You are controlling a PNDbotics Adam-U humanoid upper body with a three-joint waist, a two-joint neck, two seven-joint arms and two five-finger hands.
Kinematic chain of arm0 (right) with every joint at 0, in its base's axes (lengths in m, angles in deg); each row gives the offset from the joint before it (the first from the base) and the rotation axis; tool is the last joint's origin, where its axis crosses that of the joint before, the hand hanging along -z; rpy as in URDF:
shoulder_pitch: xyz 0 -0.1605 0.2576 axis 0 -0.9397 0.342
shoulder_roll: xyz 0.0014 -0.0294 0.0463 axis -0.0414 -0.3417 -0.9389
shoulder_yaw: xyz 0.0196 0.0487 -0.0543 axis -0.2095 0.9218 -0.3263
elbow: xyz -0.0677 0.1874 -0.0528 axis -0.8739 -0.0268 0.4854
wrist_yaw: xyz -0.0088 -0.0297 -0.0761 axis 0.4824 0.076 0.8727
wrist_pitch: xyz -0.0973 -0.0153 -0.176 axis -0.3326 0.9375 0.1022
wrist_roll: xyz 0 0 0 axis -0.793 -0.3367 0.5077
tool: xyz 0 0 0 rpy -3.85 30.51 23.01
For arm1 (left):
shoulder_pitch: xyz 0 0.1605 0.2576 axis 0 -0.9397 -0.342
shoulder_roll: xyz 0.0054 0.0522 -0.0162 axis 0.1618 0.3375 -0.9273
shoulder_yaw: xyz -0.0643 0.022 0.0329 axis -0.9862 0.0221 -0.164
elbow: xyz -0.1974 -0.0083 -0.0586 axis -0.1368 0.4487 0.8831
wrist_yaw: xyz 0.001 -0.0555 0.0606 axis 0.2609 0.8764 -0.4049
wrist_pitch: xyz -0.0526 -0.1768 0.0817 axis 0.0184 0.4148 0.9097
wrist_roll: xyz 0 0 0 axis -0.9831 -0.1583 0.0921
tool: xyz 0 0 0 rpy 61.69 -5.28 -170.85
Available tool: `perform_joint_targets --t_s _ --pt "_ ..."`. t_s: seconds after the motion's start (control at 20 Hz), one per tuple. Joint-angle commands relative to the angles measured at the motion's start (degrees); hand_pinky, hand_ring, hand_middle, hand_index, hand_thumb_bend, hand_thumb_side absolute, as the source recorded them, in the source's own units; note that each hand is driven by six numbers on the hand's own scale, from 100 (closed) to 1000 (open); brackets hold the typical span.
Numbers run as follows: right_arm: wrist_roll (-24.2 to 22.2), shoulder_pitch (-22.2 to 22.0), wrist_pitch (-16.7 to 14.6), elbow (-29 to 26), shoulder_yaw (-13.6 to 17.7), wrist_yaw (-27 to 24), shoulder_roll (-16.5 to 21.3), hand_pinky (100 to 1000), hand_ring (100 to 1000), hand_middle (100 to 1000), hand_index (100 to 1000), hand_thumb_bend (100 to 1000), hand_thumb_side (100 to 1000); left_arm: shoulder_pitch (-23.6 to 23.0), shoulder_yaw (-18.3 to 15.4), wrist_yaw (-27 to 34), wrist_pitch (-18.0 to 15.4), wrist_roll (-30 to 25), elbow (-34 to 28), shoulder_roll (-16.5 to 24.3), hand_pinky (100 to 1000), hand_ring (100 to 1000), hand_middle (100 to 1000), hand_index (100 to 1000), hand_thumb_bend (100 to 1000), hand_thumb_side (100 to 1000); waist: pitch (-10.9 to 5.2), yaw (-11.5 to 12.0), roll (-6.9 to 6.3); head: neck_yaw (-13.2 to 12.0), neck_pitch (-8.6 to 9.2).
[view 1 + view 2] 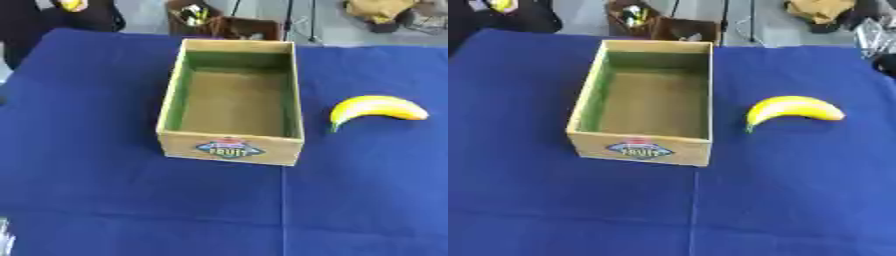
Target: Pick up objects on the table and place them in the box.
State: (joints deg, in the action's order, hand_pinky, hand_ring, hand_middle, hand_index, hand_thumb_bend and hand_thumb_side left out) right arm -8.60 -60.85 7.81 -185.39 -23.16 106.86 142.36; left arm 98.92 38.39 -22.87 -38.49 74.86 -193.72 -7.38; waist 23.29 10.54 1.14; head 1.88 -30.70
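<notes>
A wooden box [231,147] with a fruit label on its near wall stands open-topped in the middle of the blue table; nothing shows inside it. A yellow banana [376,107] lies on the cloth to the box's right, a short gap from it, its stem end toward the box. A silvery sliver of my left hand [4,239] shows at the lower left corner, far from both. A dark part of my right hand [885,64] shows at the right edge, beyond the banana. Neither touches anything.
The blue cloth [105,190] covers the whole table, with a crease running down from the box. Past the far edge stand brown cartons [223,22] with clutter. A dark-clothed person [52,15] is at the far left corner.
</notes>
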Motion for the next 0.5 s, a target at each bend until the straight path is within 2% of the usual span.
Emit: perform_joint_targets --t_s 0.05,0.3,0.5 --pt "-1.1 1.1 0.0 -0.8 0.2 0.7 2.0 859 896 811 892 100 845 0.5 -0.3 -0.1 0.0 0.1 -1.0 1.1 585 601 699 848 299 887 -1.2 0.0 0.02 0.1 0.04" --pt "-4.0 2.9 0.2 -0.8 -0.9 1.0 1.7 861 900 819 896 100 855 0.5 -0.3 0.0 0.1 0.2 -1.0 1.1 585 601 699 848 302 889 -1.58 -0.1 0.15 -0.2 0.55" --pt "-7.3 4.4 0.2 -0.8 -2.4 1.7 1.4 861 903 823 899 100 865 0.4 -0.2 0.1 0.2 0.2 -1.0 1.1 585 601 699 848 304 892 -1.91 -0.2 0.3 1.2 1.49"
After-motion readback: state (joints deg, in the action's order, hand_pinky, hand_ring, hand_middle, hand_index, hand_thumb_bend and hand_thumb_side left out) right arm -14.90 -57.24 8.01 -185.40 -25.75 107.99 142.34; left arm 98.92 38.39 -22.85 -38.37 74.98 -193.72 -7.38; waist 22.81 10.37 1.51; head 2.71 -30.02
